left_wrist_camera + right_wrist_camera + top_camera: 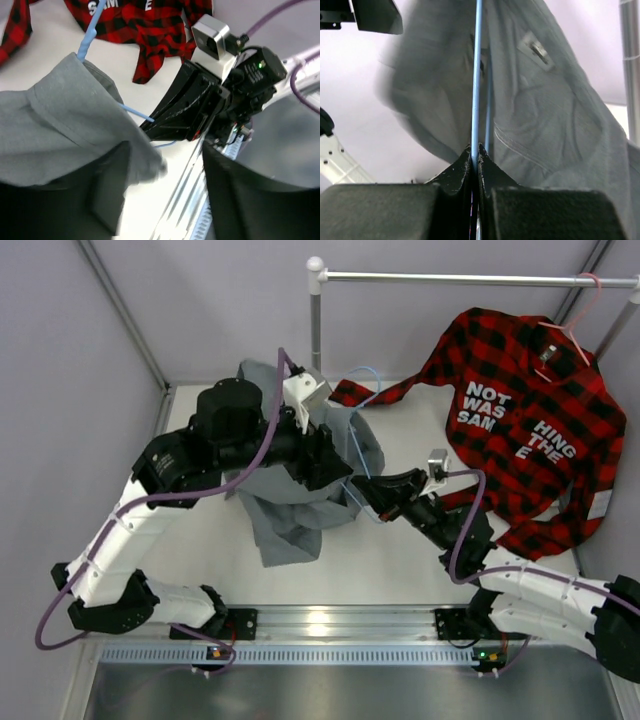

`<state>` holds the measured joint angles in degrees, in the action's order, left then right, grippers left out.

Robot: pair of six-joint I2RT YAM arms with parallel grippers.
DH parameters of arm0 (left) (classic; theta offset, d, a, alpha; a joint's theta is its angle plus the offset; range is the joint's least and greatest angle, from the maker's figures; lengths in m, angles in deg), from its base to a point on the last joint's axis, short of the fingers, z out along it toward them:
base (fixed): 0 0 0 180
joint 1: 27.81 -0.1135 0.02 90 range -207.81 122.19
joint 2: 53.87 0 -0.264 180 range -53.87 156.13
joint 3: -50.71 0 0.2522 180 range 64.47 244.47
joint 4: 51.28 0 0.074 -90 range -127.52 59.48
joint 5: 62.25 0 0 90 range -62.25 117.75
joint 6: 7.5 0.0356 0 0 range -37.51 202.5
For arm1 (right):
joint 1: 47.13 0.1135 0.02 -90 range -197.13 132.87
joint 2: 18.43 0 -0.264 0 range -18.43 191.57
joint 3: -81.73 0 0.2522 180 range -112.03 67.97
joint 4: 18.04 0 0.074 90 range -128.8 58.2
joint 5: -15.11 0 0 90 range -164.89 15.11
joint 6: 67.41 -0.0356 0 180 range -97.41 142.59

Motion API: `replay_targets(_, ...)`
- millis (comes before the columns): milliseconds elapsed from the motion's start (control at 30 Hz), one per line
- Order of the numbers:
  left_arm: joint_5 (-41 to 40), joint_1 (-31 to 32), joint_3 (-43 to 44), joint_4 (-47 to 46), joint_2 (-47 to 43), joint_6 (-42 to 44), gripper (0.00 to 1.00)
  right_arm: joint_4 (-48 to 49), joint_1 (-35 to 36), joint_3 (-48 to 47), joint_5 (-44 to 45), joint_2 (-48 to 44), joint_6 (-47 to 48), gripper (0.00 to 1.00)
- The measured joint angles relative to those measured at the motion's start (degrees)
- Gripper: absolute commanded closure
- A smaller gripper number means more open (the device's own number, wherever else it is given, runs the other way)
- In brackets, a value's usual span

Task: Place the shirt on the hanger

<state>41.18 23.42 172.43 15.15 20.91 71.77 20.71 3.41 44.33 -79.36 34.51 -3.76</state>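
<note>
The grey-green shirt (290,510) hangs in a bunch above the table, draped over the light-blue wire hanger (357,462). My right gripper (368,490) is shut on the hanger's wire (476,75), with the shirt (545,115) hanging just beyond it. My left gripper (330,460) is against the shirt's upper right side. In the left wrist view its fingers (107,190) stand wide apart, with grey cloth (60,125) behind the left one and bare table between them. The hanger wire (90,37) sticks out of the cloth there.
A red-and-black plaid shirt (530,430) hangs on a pink hanger (575,330) from the white rail (470,278) at the back right. The rail's post (316,320) stands just behind the grey shirt. A metal rail (340,625) runs along the table's front edge.
</note>
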Motion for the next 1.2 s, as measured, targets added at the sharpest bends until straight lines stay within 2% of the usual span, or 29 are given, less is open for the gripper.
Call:
replay_targets(33,0.94,0.02,1.22,0.42,0.42,0.9,0.29,1.73,0.0,0.37,0.7,-0.09,-0.11,1.0)
replay_targets(67,1.84,0.07,2.75,1.11,0.74,2.27,0.13,2.62,0.0,0.55,1.22,-0.22,-0.15,1.0)
replay_targets(167,2.99,0.15,5.4,1.16,-0.15,7.65,0.08,3.96,0.0,0.81,2.6,-0.9,0.07,1.0)
replay_targets(367,-8.13,0.2,4.68,-6.97,-6.16,15.21,0.06,3.82,-0.02,1.22,3.13,-4.46,1.36,1.0)
replay_targets(500,-13.16,0.04,13.53,-9.38,-1.33,20.87,0.13,3.21,-0.02,2.56,2.82,-8.24,1.9,1.0)
replay_targets(600,-9.66,-0.63,15.98,-10.51,2.71,25.2,0.16,2.89,-0.04,4.15,2.25,-11.3,2.27,1.0)
replay_targets(700,-3.65,-1.05,15.56,-9.75,5.99,29.9,0.33,1.42,-0.09,5.35,1.22,-14.19,2.8,1.0)
replay_targets(733,-1.57,-1.11,14.58,-9.44,6.6,32.0,0.44,0.28,-0.09,5.66,0.81,-15.39,2.91,1.0)
replay_targets(767,0.31,-1.16,13.55,-8.66,6.93,33.86,0.47,-0.44,-0.09,5.79,0.5,-16.26,3.04,1.0)
replay_targets(1000,9.4,-1.18,6.32,-7.43,4.7,44.22,0.41,-5.51,-0.09,7.89,-2.78,-22.84,3.41,1.0)
replay_targets(1200,15.47,-1.22,4.87,-4.68,2.6,47.52,0.41,-8.15,-0.09,8.24,-6.67,-24.09,4.15,1.0)
